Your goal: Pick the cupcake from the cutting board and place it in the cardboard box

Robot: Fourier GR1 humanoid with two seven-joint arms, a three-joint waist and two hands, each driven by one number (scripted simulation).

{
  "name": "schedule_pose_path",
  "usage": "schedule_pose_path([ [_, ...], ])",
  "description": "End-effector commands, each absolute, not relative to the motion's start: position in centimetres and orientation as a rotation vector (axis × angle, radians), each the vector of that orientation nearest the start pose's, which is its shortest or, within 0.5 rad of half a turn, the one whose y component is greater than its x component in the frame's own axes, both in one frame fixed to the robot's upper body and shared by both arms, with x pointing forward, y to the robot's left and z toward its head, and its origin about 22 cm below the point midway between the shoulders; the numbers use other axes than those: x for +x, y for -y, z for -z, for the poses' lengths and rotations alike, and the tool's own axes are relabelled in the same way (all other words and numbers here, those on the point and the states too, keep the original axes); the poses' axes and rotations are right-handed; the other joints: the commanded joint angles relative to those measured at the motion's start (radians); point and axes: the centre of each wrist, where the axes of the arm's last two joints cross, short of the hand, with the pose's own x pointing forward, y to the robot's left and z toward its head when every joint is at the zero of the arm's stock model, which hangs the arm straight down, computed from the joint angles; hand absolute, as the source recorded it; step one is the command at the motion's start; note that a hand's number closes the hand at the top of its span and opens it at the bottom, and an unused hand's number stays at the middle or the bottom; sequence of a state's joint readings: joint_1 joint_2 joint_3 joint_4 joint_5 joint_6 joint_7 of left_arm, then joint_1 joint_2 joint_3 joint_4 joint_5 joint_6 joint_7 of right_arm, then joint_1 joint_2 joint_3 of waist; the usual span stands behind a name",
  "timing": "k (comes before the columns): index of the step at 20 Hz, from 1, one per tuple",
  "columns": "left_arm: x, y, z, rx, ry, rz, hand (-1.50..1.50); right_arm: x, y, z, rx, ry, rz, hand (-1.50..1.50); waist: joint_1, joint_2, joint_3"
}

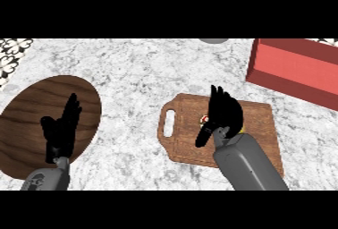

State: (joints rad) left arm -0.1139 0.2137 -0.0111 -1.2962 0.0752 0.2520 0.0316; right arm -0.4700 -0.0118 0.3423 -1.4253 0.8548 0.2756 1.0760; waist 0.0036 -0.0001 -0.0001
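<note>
1. My right hand [223, 114] hangs over the middle of the cutting board [188, 143], fingers straight and pointing away from me, thumb stretched down to the left; it is clamped on nothing.
2. The cupcake [205, 119] is almost wholly hidden under that hand: only a small red and white speck shows at the hand's left edge and a yellow sliver at its lower right edge, on the board. I cannot tell whether my fingers touch it.
3. The cutting board is brown wood with a slot handle at its left end, lying flat on the grey marbled counter [132, 67]; my grey right forearm [247, 163] crosses its near right part.
4. The box [297, 69] sits at the upper right, well apart from the board. It looks red here, and I can read no writing or label on it.
5. My left hand [63, 127] rests open at the lower left, fingers up, over a dark round wooden board [33, 112].
6. A patterned black and white strip [12, 56] runs along the far left edge.
7. A small grey round shape [214, 40] peeks in at the top edge; I cannot tell what it is.
</note>
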Motion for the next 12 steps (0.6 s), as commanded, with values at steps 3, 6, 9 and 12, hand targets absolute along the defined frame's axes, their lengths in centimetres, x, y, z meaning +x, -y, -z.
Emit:
schedule_pose_path([
  [3,26.2,-28.8,3.5,0.295,1.377,-0.066,0.00,30.1,9.7,-7.2,-0.893,0.695,-0.835,-1.50,-0.003,-0.001,0.000],
  [6,27.3,-26.7,3.6,0.316,1.382,-0.070,0.00,32.4,8.6,-6.0,-0.891,0.673,-0.842,-1.50,0.003,0.002,0.000],
  [9,26.7,-29.2,3.3,0.301,1.377,-0.054,0.00,31.6,9.3,-5.5,-0.889,0.677,-0.843,-1.50,0.000,0.001,0.000],
  [12,25.6,-29.1,3.8,0.300,1.385,-0.054,0.00,31.3,9.2,-4.0,-0.882,0.699,-0.825,-1.50,0.001,0.000,0.000],
])
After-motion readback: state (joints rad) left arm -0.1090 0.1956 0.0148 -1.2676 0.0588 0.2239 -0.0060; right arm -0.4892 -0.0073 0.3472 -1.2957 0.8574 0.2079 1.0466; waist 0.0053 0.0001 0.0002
